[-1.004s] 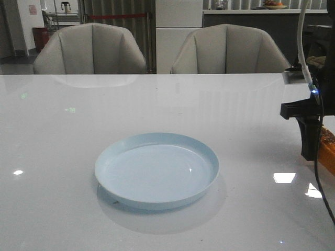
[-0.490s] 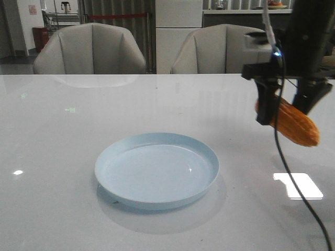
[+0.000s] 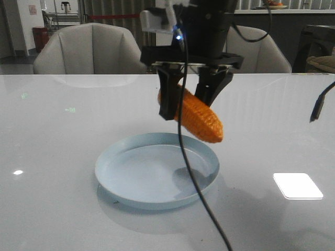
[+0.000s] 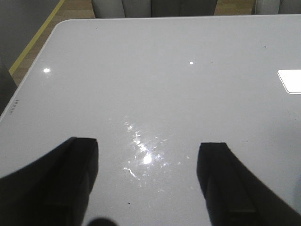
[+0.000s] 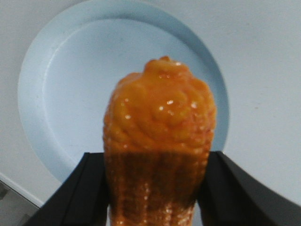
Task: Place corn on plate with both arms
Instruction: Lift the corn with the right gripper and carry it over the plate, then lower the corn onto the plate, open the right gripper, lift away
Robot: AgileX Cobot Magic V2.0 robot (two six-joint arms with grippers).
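Note:
The orange corn (image 3: 202, 120) hangs tilted, tip down, above the right half of the pale blue plate (image 3: 120, 175), clear of it. My right gripper (image 3: 188, 105) is shut on the cob's thick end. In the right wrist view the corn (image 5: 160, 122) sits between the black fingers (image 5: 91, 188), with the plate (image 5: 70, 94) below it. My left gripper (image 4: 148, 160) is open and empty over bare white table; it shows only in the left wrist view.
A black cable (image 3: 201, 201) hangs from the right arm across the plate's right side down to the front edge. Another cable end (image 3: 320, 105) dangles at the right. Two grey chairs (image 3: 91, 49) stand behind the table's far edge.
My right gripper has lifted the corn from the table's right edge and carried it left to above the plate.

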